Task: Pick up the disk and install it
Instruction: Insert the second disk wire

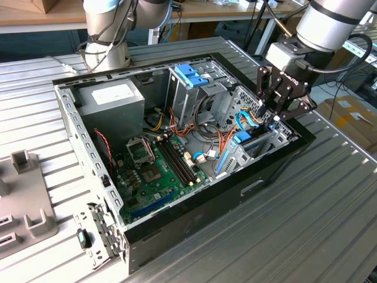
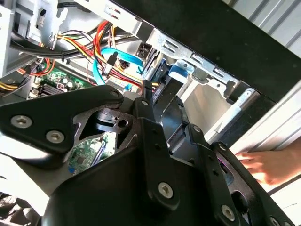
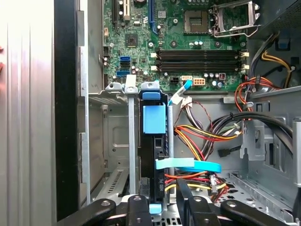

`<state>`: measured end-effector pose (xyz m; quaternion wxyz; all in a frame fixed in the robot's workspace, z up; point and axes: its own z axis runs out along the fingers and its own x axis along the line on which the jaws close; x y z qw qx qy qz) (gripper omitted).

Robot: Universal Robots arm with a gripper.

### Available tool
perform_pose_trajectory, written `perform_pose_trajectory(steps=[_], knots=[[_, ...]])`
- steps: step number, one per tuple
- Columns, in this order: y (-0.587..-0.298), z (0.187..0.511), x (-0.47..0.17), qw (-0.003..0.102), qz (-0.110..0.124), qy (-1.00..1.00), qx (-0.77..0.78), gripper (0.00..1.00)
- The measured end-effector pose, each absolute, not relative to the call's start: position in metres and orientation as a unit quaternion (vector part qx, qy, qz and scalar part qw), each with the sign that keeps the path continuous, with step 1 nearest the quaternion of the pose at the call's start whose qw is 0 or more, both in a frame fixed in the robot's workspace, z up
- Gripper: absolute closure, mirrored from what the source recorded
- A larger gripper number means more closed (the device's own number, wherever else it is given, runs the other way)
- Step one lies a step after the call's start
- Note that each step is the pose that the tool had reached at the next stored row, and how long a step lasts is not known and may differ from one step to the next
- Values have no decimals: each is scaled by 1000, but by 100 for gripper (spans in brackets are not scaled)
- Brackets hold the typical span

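The disk (image 3: 154, 117) stands on edge in the narrow drive bay of the open computer case (image 1: 194, 218). I see its dark side and its bright blue carrier tab. In the exterior view the disk (image 1: 242, 140) sits slanted in the bay at the case's end on the exterior view's right. My gripper (image 1: 277, 118) reaches down over that bay from above. In the first wrist view my gripper (image 3: 160, 200) straddles the disk's near end, and its black fingers (image 3: 137, 207) lie close against both sides. The blue carrier (image 2: 178, 71) also shows past the gripper body in the second wrist view.
A bundle of coloured cables (image 3: 207, 136) and a light blue data cable (image 3: 188, 165) run right beside the bay. The motherboard (image 1: 156, 171), power supply (image 1: 112, 97) and a cage with a blue bracket (image 1: 191, 75) fill the case. A person's hand (image 2: 265, 165) rests outside the case wall.
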<state>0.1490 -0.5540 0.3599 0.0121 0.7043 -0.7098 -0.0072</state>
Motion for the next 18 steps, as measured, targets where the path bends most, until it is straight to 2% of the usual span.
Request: perform_pose_trajectory(steps=[4, 18], knots=[[-554, 367, 149, 15, -3, -710, 704, 64], [-554, 366, 125, 14, -2, -710, 704, 64]])
